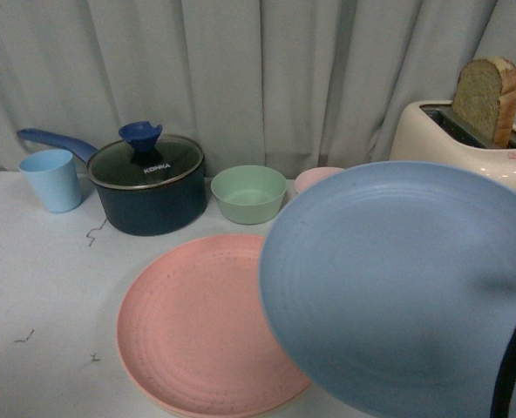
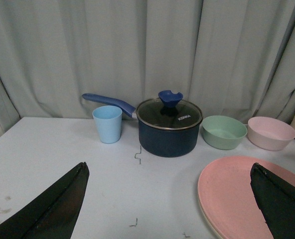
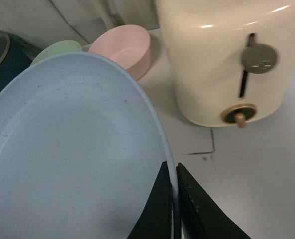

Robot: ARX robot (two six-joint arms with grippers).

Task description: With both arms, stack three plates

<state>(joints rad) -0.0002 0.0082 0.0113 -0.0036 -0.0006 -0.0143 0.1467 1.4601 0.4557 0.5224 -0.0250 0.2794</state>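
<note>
White tabletop [image 1: 49, 287]: right gripper [image 3: 173, 199] pinches the blue plate [image 1: 397, 287] rim, raised to the right of the pink plate [image 1: 201, 326] for stacking; left gripper [image 2: 167, 199] spread, empty.

You are looking at a white tabletop [image 1: 40, 296] with a few dark scuff marks [image 1: 23, 336], backed along its far edge by a pale grey pleated curtain [image 1: 241, 70] under soft, even light
</note>
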